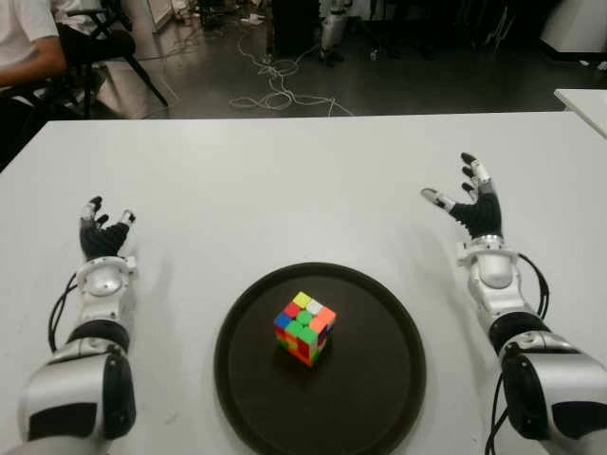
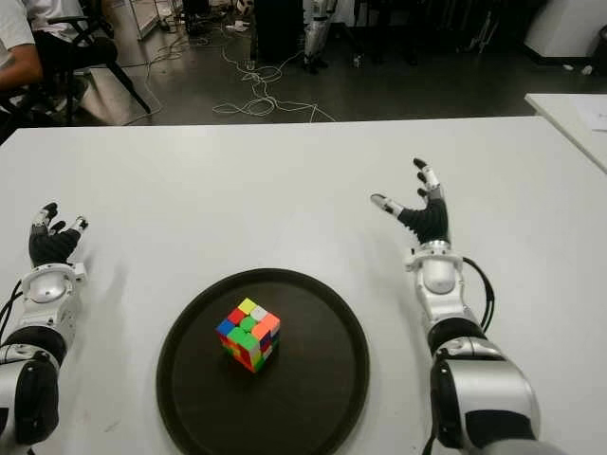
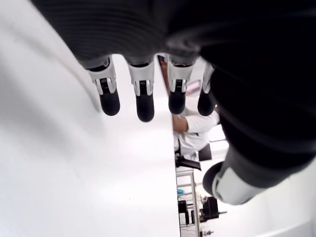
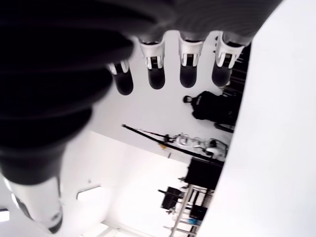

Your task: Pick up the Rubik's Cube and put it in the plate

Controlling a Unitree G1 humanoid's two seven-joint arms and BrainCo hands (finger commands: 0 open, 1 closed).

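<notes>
Between the two open hands, well short of either's fingers, the Rubik's Cube sits inside the dark plate. The left hand and right hand both show spread, empty fingers. No writing is readable.

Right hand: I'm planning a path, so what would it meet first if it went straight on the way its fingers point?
Probably nothing: the open right hand points away over bare white table, toward its far edge.

Head stereo pair downward; wrist cameras close behind fingers.
</notes>
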